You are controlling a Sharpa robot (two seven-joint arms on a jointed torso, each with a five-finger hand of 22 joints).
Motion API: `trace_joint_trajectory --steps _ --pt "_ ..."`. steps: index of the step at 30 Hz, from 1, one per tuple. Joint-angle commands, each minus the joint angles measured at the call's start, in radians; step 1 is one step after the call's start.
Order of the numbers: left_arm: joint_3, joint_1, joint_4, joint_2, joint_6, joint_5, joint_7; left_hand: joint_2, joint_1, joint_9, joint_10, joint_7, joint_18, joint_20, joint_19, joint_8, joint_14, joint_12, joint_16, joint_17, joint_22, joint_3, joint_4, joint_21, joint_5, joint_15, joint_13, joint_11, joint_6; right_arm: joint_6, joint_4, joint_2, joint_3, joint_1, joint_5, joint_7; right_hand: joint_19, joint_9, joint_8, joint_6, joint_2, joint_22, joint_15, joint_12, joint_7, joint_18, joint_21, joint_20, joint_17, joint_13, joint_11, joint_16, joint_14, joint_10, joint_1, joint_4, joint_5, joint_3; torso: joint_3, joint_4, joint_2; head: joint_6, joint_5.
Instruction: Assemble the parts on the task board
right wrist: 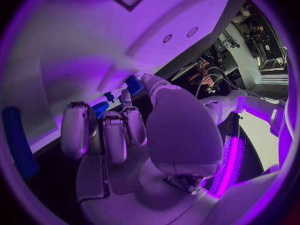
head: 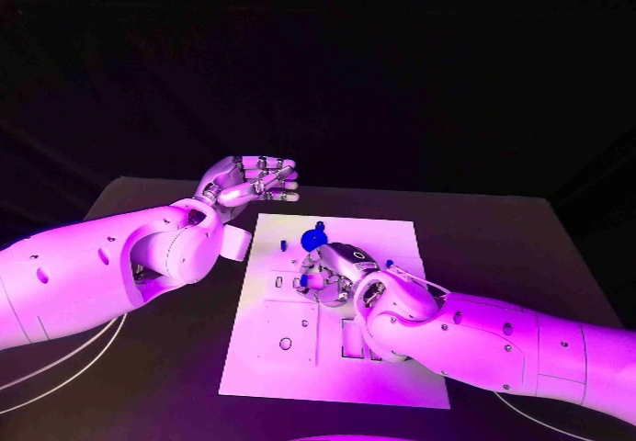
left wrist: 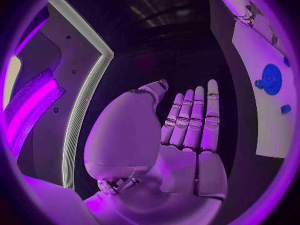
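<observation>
The white task board point(head: 332, 358) lies in the middle of the table. A round blue part point(head: 314, 239) sits near its far edge and appears as a blue disc point(left wrist: 272, 78) in the left wrist view. My right hand point(head: 335, 273) hovers above the board just in front of that disc, fingers bent down above small blue parts point(head: 306, 267). In the right wrist view its fingers point(right wrist: 115, 135) curl over a blue part point(right wrist: 100, 107), with a blue block point(right wrist: 133, 85) by the thumb; whether anything is pinched is hidden. My left hand point(head: 252, 184) hangs raised beyond the board's far left corner, fingers straight point(left wrist: 190, 120), holding nothing.
Slots and holes point(head: 285, 343) mark the near half of the board. A long blue part point(right wrist: 15, 140) lies on the board point(right wrist: 75, 60) beside my right hand. Two small blue pieces point(left wrist: 285, 109) sit near the disc. The black table point(head: 491, 239) surrounds the board.
</observation>
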Motion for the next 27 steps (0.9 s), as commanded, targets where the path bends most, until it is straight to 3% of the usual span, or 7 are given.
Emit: trace_joint_trajectory --steps 1,9,10,17,22,25,27 --pt "0.0 0.0 0.001 0.001 0.012 -0.005 0.006 0.005 -0.007 0.001 0.004 0.035 0.012 -0.001 -0.002 0.007 0.0 -0.003 0.003 0.001 0.001 -0.001 0.006 0.006 -0.004 -0.003 0.0 -0.001 -0.006 -0.023 0.004 -0.002 0.0 -0.001 0.005 0.011 -0.009 -0.002 -0.006 -0.007 0.001 0.077 0.006 -0.008 0.002 0.009 -0.005 -0.001 0.238 0.092 0.002 -0.005 0.098 -0.009 -0.009 0.0 0.004 -0.011 0.0003 -0.0004 0.001 0.002 0.0" --pt "0.0 0.0 -0.004 0.004 0.016 -0.015 -0.001 0.002 -0.011 0.001 0.003 0.035 0.012 -0.001 0.0 0.006 -0.001 -0.004 0.003 0.003 0.002 -0.005 0.008 0.008 -0.005 -0.003 -0.001 -0.001 -0.009 -0.06 0.031 -0.016 0.0 -0.001 0.006 0.017 -0.014 -0.014 -0.022 -0.034 0.019 0.067 0.013 -0.021 0.009 0.012 -0.025 0.005 0.233 0.079 0.01 -0.007 0.097 -0.018 -0.026 0.003 0.007 -0.111 -0.0003 0.0011 -0.001 0.006 -0.002" --pt "0.0 0.0 -0.006 0.004 0.017 -0.023 -0.009 -0.004 -0.019 0.001 0.0 0.033 0.012 -0.001 0.002 0.005 0.0 -0.005 0.004 0.006 0.003 -0.012 0.013 0.01 -0.005 -0.003 -0.002 -0.001 -0.013 -0.065 0.04 -0.022 0.001 0.0 0.006 0.018 -0.014 -0.013 -0.023 -0.039 0.04 0.068 0.012 -0.02 0.013 0.011 -0.027 0.006 0.234 0.079 0.004 -0.007 0.097 -0.017 -0.023 -0.006 -0.169 -0.168 -0.0003 0.0008 -0.002 0.005 -0.001" --pt "0.0 -0.002 -0.018 0.001 0.046 -0.147 -0.161 -0.005 -0.092 0.005 0.088 0.021 0.015 -0.044 0.12 0.002 0.143 0.059 0.144 0.091 0.048 -0.086 0.062 0.108 -0.008 -0.047 0.031 -0.028 -0.036 -0.044 0.117 -0.092 0.006 0.039 0.035 0.067 -0.019 -0.037 -0.065 -0.104 0.043 0.059 0.03 -0.039 0.034 0.015 -0.047 0.019 0.227 0.059 0.031 -0.011 0.095 -0.035 0.019 0.007 -0.158 -0.319 0.0021 -0.0057 -0.013 0.016 0.001" --pt "0.0 -0.003 -0.044 0.003 0.136 -0.319 -0.313 0.024 -0.161 0.068 0.112 -0.016 0.007 -0.11 0.198 0.134 0.234 0.297 0.562 0.376 0.225 -0.152 0.066 0.392 -0.005 -0.104 0.194 -0.077 -0.013 0.032 0.184 -0.186 0.008 0.091 0.128 0.154 -0.032 -0.046 -0.078 -0.119 0.046 0.044 0.036 -0.053 0.041 0.02 -0.075 0.025 0.223 0.046 0.038 -0.013 0.094 -0.048 0.042 0.008 -0.152 -0.332 0.0045 -0.0004 -0.028 0.012 0.004" --pt "0.001 -0.001 -0.048 -0.001 0.261 -0.477 -0.419 0.099 -0.262 0.132 0.06 -0.042 0.006 -0.122 0.166 0.239 0.295 0.469 0.744 0.509 0.334 -0.081 0.056 0.549 0.016 -0.126 0.322 -0.096 -0.019 0.079 0.22 -0.246 0.008 0.117 0.18 0.198 -0.036 -0.049 -0.081 -0.121 0.057 0.04 0.038 -0.059 0.043 0.022 -0.081 0.027 0.219 0.04 0.04 -0.015 0.093 -0.054 0.049 0.007 -0.151 -0.332 0.0047 -0.0019 -0.034 0.013 0.007" --pt "0.001 0.001 -0.05 0.0 0.321 -0.579 -0.477 0.059 -0.302 0.182 0.01 -0.04 0.0 -0.119 0.135 0.318 0.359 0.598 0.89 0.652 0.469 -0.029 0.065 0.684 0.009 -0.126 0.412 -0.1 -0.047 0.099 0.241 -0.285 0.009 0.13 0.216 0.219 -0.038 -0.049 -0.08 -0.118 0.064 0.038 0.039 -0.063 0.043 0.023 -0.087 0.028 0.216 0.036 0.04 -0.017 0.092 -0.058 0.054 0.007 -0.15 -0.33 0.0059 -0.0039 -0.039 0.006 0.009"
